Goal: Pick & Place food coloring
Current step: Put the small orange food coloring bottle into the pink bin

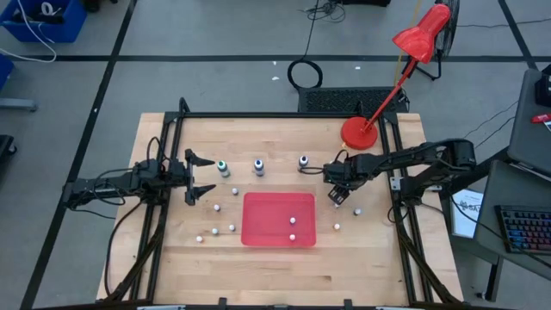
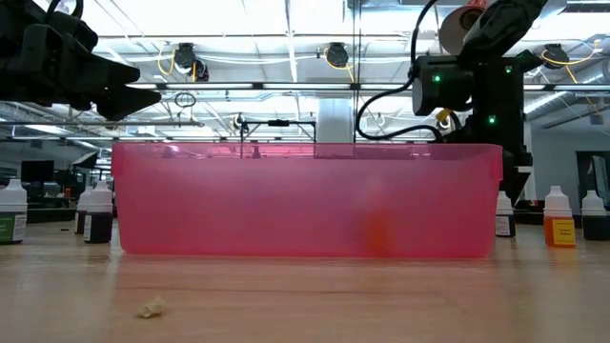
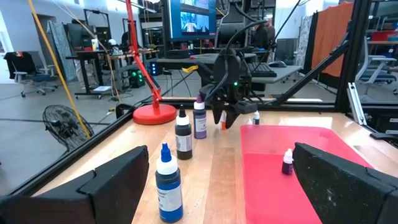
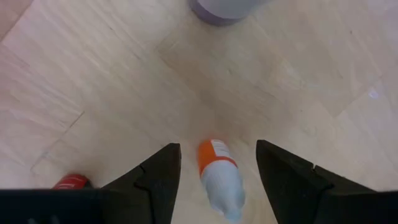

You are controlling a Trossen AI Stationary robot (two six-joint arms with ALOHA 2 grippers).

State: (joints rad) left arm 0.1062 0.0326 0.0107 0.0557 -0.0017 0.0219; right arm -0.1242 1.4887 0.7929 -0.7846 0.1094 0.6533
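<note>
We see the right end effector (image 4: 217, 165) hanging point-down over the wooden tabletop (image 1: 362, 250), its two fingers apart and framing a small orange-labelled dropper bottle (image 4: 220, 176) that stands between them; whether either finger touches the bottle we cannot tell. In the high view this end effector (image 1: 337, 195) sits just beside the far right corner of the red tray (image 1: 263, 232), with the red lamp base (image 1: 358, 133) behind it. The left end effector (image 1: 201, 176) waits with its fingers spread wide and nothing between them, and a green-topped bottle (image 1: 224, 168) stands just in front of its tips. From the left wrist view, three bottles line up ahead of it: a blue one (image 3: 168, 185) nearest, then a dark one (image 3: 183, 134), then a purple one (image 3: 199, 117), with the right end effector (image 3: 227, 116) beyond them. Inside the tray a tiny purple bottle (image 3: 287, 162) stands upright. More small bottles are scattered on the tabletop on both sides of the tray, among them one (image 1: 337, 226) just short of the right end effector and another (image 1: 216, 207) near the left end effector.
</note>
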